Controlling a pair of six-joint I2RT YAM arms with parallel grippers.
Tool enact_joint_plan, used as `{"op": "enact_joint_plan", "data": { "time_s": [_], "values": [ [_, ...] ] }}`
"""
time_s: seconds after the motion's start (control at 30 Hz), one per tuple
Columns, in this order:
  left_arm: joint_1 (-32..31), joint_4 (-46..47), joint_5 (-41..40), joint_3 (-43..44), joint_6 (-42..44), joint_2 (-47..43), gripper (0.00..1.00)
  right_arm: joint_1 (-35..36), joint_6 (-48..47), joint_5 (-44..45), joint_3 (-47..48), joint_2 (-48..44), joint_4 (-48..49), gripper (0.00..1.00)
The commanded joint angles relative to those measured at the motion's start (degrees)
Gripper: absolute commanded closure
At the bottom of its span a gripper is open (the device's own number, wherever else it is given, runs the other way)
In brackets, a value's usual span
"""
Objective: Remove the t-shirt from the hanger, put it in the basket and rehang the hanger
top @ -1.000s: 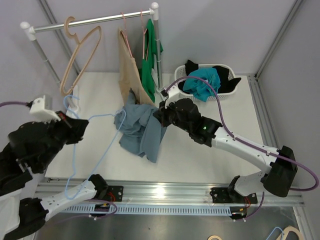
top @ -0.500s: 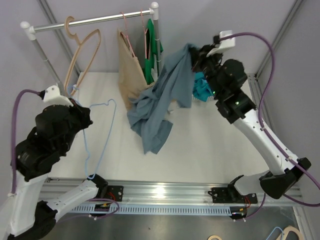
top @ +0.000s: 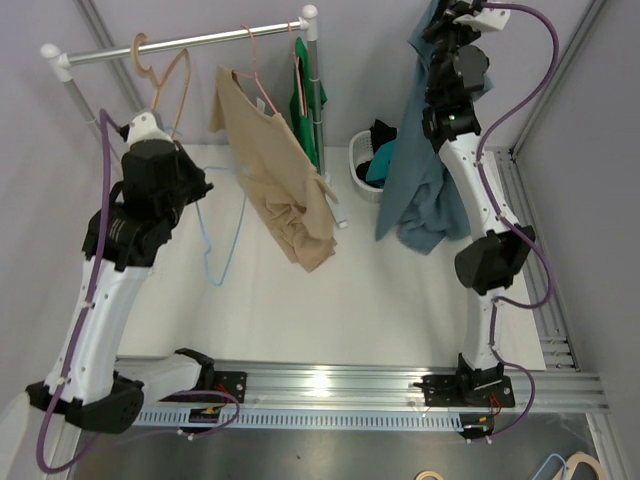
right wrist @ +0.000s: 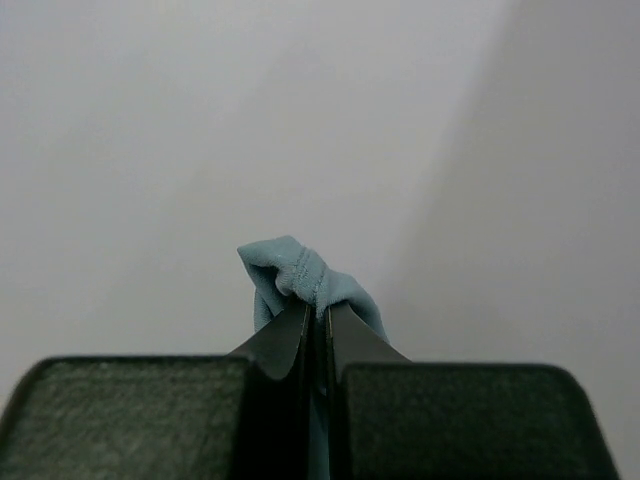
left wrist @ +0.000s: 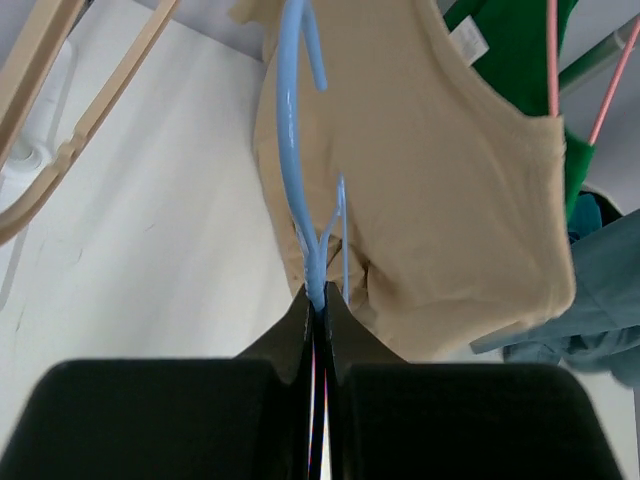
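Observation:
The blue-grey t-shirt (top: pixel 415 190) hangs free in a long drape at the right, clear of the hanger. My right gripper (top: pixel 437 28) is raised high near the top of the top view and is shut on a bunched edge of the t-shirt (right wrist: pixel 300 275), which pokes out above the right gripper (right wrist: pixel 318 312). The light-blue wire hanger (top: pixel 216 283) is bare and dangles over the table at the left. My left gripper (top: pixel 197 190) is shut on it. In the left wrist view the hanger (left wrist: pixel 290 150) rises out of the closed left gripper (left wrist: pixel 318 300).
A clothes rail (top: pixel 180 42) spans the back, with an empty wooden hanger (top: pixel 165 75), a tan shirt (top: pixel 285 195) on a pink hanger and a green garment (top: pixel 300 100). A white basket (top: pixel 360 165) of clothes stands partly behind the hanging t-shirt.
My right arm swung up and to the right, lifting the t-shirt off the hanger. My left arm drew the bare hanger back toward the rail. The tan shirt swung.

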Motion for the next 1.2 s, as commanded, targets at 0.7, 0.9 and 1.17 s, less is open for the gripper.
{"op": "enact_joint_plan", "data": {
  "time_s": [0.7, 0.9, 1.17],
  "values": [
    [11.66, 22.39, 5.36, 24.38, 10.26, 25.7, 0.99, -10.77, 26.61, -21.19, -4.93, 13.15, -34.83, 1.0],
    [15.09, 24.94, 16.62, 26.4, 11.66, 29.57, 0.99, -10.42, 25.66, -31.39, -6.66, 19.84, -52.89, 1.0],
    [16.06, 27.84, 19.44, 27.72, 17.29, 33.08, 0.99, -9.72, 23.29, -23.31, -27.79, 3.15, -40.14, 0.19]
  ]
}}
